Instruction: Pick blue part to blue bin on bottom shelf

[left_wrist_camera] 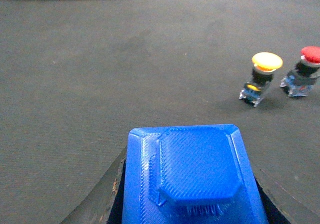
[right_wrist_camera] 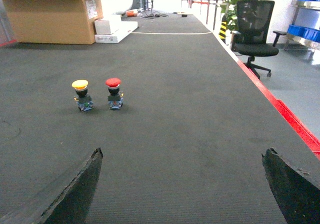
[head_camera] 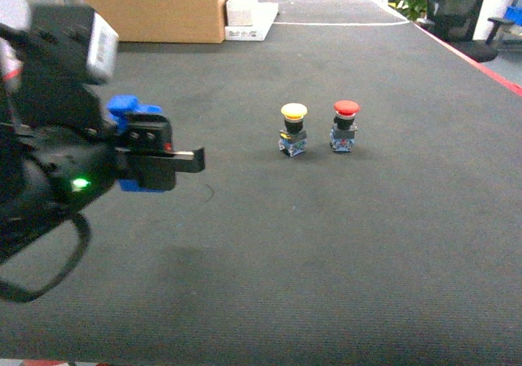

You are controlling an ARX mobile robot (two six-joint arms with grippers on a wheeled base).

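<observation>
On your left, the left tool has the blue part clamped between its jaws; the left wrist view shows the piece filling the gap, dark fingers pressed against either flank, its octagonal raised face turned up toward the camera. In the head view the part sits at the tool's mouth, lifted above the dark desk, so you already have it and the grasp looks square.

Move toward the middle and you find the yellow-capped button and, just beside it to the right, the red-capped button, both upright on the desk and well apart from the held part. Leave them alone.

On the right, the right tool hangs wide open with nothing between its fingers, over bare desk.

What your next move turns on: no blue bin appears in the left wrist view, and the head view shows only a bit of blue bin at its far top right, so you cannot tell exactly which way the target lies from the left tool. Blue bins on a rack show far right in the right wrist view, but which tier is unclear.
</observation>
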